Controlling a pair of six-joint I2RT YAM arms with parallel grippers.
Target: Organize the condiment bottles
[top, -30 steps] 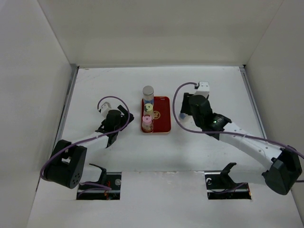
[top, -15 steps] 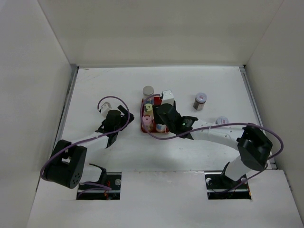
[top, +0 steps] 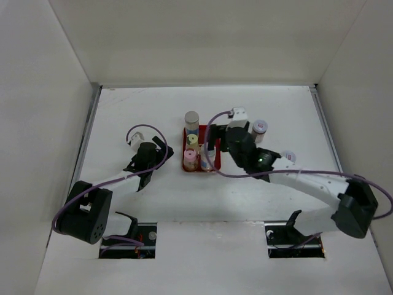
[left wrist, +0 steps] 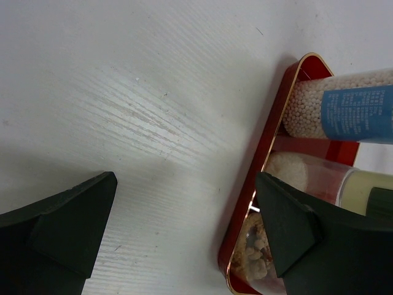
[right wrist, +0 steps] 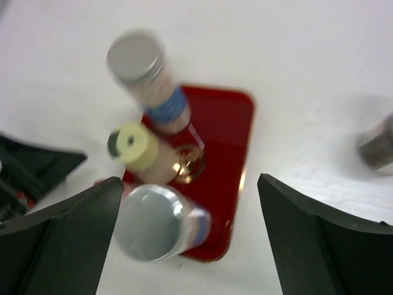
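Above the red tray (right wrist: 228, 136), right gripper (right wrist: 190, 181) fingers wide, gripping nothing, over the pink-capped jar (right wrist: 150, 224) lined up with the yellow-capped jar (right wrist: 130, 142) and grey-capped jar (right wrist: 136, 56), presumably for tidy grouping; a stray jar (top: 260, 128) outside on the surface (top: 141, 104); left gripper (left wrist: 184, 178) fingers wide.

White table (top: 135, 110) — red tray (right wrist: 228, 132), far jar (top: 260, 129), near jar (top: 287, 157) alongside

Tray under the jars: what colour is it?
Red with a gold rim; the tray shows best in the right wrist view.
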